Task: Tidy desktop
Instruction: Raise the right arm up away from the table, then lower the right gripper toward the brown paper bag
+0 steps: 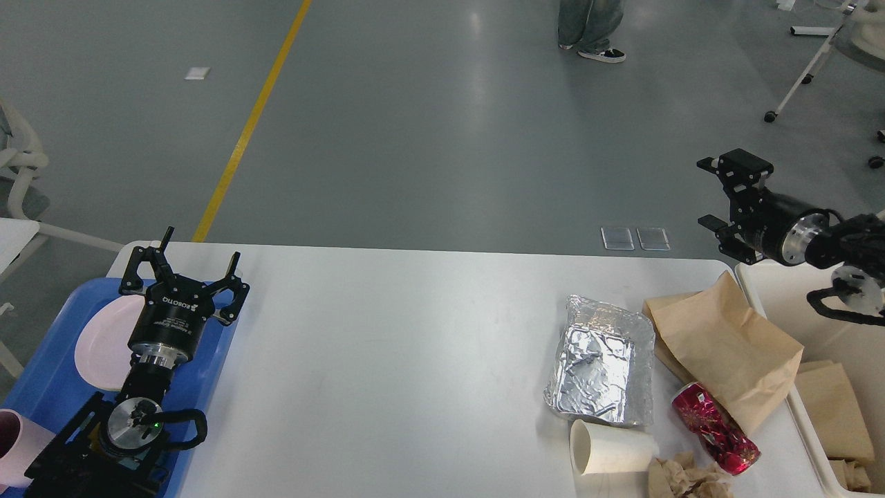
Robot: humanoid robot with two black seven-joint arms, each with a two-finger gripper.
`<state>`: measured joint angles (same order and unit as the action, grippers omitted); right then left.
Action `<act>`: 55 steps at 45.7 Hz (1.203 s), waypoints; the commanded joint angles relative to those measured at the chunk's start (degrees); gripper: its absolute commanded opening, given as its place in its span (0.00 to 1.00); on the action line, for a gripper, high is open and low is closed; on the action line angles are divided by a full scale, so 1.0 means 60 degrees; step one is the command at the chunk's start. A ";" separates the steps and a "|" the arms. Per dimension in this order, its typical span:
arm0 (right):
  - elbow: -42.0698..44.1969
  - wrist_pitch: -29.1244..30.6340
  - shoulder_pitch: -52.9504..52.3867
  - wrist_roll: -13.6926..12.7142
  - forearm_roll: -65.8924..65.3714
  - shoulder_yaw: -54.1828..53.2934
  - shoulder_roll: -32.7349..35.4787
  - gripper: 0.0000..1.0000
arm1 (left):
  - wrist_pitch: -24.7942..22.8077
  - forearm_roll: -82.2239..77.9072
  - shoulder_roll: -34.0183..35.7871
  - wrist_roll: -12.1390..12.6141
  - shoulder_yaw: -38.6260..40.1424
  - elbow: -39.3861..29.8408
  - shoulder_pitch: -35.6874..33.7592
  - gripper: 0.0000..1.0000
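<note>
The white desktop (387, 360) holds litter at its right end: a crumpled foil tray (601, 360), a brown paper bag (726, 346), a red can (715, 429) lying on its side, a tipped white paper cup (608, 449) and crumpled brown paper (684, 478). My left gripper (195, 266) is open and empty, above the blue tray's right edge at the desktop's left end. My right gripper (711, 195) is open and empty. It is raised beyond the desktop's far right corner and points left, well above the bag.
A blue tray (41, 387) at the left holds a pink plate (104, 342) and a pink cup (14, 446). A cream-beige bin (781, 290) at the right edge holds brown paper (833, 408). A person's legs (588, 28) stand far back on the floor.
</note>
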<state>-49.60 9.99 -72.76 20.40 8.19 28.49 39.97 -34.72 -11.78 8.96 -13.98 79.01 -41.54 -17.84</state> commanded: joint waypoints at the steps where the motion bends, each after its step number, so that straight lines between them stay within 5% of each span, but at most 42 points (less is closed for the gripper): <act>1: 0.0064 0.0020 -0.1933 -0.0045 0.0027 0.3245 -0.0917 1.00 | 0.0001 0.0000 0.0000 0.0001 0.0000 -0.0006 0.0000 0.96; 8: -0.0490 0.0573 -0.4100 -0.0031 0.0129 0.6820 -0.2719 1.00 | 0.0001 0.0000 0.0000 0.0001 0.0000 -0.0006 0.0000 0.96; 18: -0.1706 0.5581 -0.6869 -0.0367 0.0393 0.8655 -0.4346 1.00 | 0.0001 0.0000 0.0000 0.0001 0.0000 -0.0006 0.0000 0.96; 22: -0.2555 0.6465 -0.7719 -0.1287 0.0379 0.8641 -0.4713 1.00 | 0.0001 0.0000 0.0000 0.0001 0.0000 0.0009 0.0000 0.96; 29: -0.4503 0.6421 -0.8994 -0.3822 0.0393 0.8538 -0.5226 1.00 | 0.0001 0.0000 0.0000 0.0001 0.0000 0.0009 0.0000 0.96; 34: -0.5983 0.6348 -1.0165 -0.4732 0.0408 0.8333 -0.5212 1.00 | 0.0001 0.0000 0.0000 0.0001 0.0000 0.0009 0.0000 0.96; 44: -0.7581 0.6362 -1.1837 -0.4762 0.0437 0.8392 -0.4729 1.00 | 0.0001 0.0000 0.0000 0.0001 0.0000 0.0009 -0.0015 0.96; 55: -0.7670 0.6363 -1.1999 -0.4704 0.0379 0.8465 -0.4494 1.00 | 0.0001 0.0000 0.0000 0.0001 0.0000 0.0009 -0.0015 0.96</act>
<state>-95.78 48.91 -144.53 -7.95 10.80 79.00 12.55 -34.72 -11.77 8.96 -13.98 79.01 -41.48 -17.84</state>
